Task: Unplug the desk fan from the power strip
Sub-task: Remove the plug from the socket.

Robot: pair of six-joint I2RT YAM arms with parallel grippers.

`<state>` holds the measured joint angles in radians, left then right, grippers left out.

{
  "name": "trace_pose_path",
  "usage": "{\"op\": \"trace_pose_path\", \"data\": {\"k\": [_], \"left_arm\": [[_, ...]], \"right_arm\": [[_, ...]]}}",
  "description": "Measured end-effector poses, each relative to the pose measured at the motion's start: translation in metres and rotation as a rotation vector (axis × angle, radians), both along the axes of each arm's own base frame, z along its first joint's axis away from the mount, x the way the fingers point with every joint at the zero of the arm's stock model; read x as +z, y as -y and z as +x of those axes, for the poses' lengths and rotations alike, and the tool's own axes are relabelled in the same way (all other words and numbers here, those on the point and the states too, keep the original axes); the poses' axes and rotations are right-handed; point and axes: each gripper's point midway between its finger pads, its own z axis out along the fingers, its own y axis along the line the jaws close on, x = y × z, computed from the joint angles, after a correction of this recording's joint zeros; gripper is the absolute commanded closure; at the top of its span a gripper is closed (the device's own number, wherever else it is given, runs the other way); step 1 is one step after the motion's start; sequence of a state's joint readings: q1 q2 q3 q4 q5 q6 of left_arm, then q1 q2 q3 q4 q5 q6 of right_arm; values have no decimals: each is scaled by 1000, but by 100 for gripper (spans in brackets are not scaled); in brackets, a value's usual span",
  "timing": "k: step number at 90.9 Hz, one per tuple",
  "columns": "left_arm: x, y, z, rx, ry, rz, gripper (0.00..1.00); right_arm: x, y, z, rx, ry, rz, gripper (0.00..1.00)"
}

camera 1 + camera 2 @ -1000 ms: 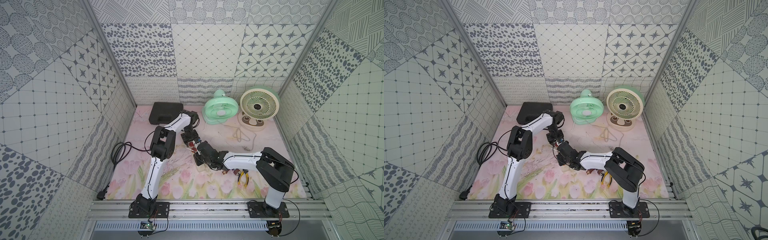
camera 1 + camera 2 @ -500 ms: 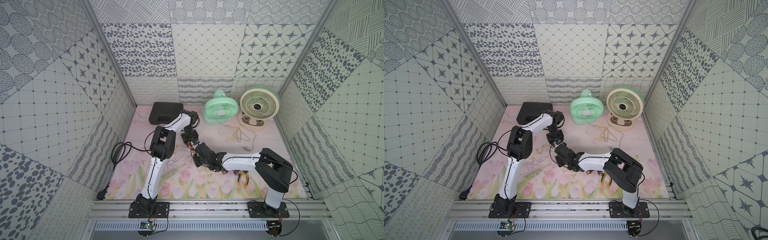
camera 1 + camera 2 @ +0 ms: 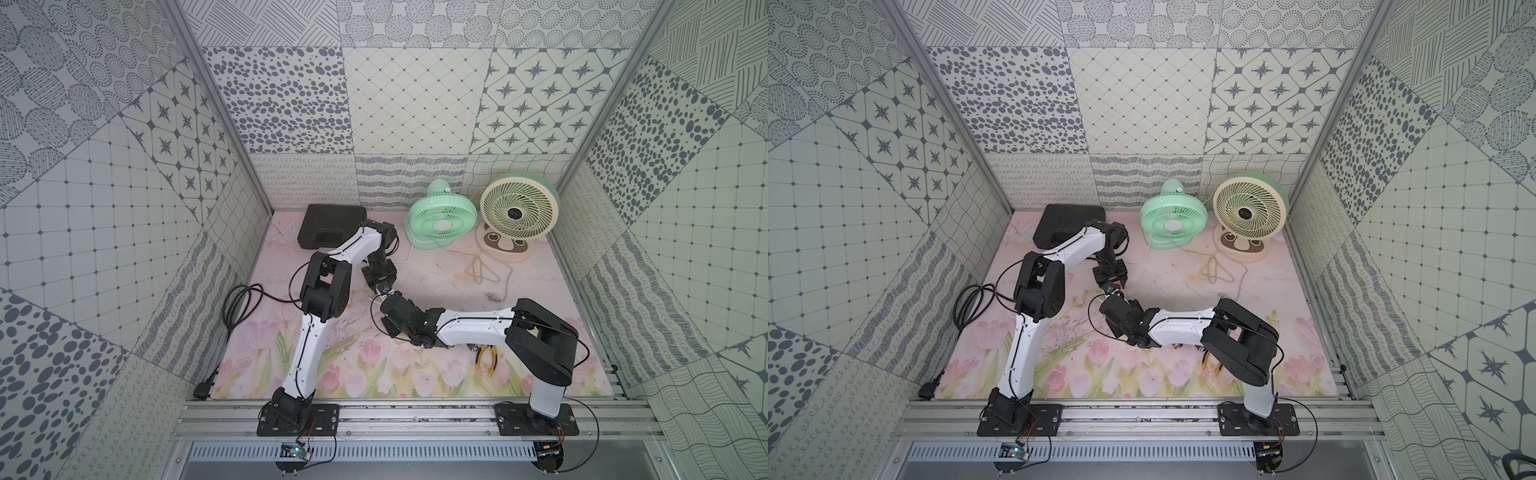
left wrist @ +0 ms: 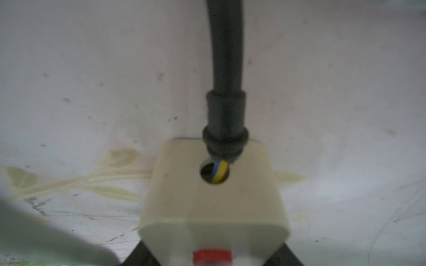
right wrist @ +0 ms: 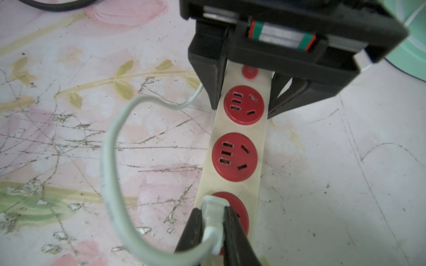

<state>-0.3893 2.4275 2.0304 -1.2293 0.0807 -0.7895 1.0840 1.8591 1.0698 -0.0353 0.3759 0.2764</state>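
The cream power strip (image 5: 239, 129) lies on the floral mat, with red sockets in a row. My left gripper (image 5: 244, 111) is shut on the strip's end by the small red button (image 5: 250, 70). In the left wrist view the strip's end (image 4: 214, 207) fills the space between the jaws, and its black cord (image 4: 227, 69) leads away. My right gripper (image 5: 212, 210) is shut on a white plug (image 5: 213, 202) standing at the third socket. The plug's white cord (image 5: 110, 147) loops away toward the mint-green desk fan (image 3: 441, 222). In both top views the two grippers (image 3: 384, 286) (image 3: 1115, 291) nearly meet mid-mat.
A cream fan (image 3: 518, 211) stands beside the green one, its loose cord (image 3: 482, 270) lying on the mat. A black case (image 3: 332, 226) sits at the back left. Yellow-handled pliers (image 3: 486, 355) lie under the right arm. A coiled black cord (image 3: 239, 307) runs along the left wall.
The right wrist has crept slightly left, toward the left gripper. The left arm has held still. Both grips are unchanged.
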Motion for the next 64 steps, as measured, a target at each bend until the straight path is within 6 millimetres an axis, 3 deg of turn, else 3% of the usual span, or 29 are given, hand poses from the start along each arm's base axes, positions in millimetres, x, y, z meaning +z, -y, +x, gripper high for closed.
{"op": "trace_pose_path", "data": {"k": [37,64], "left_arm": [[0,0,0,0,0,0,100],[0,0,0,8,-2,1,100]], "right_arm": [[0,3,5,-25,-21,24,100],[-1,12,10,-55,-153,185,100]]}}
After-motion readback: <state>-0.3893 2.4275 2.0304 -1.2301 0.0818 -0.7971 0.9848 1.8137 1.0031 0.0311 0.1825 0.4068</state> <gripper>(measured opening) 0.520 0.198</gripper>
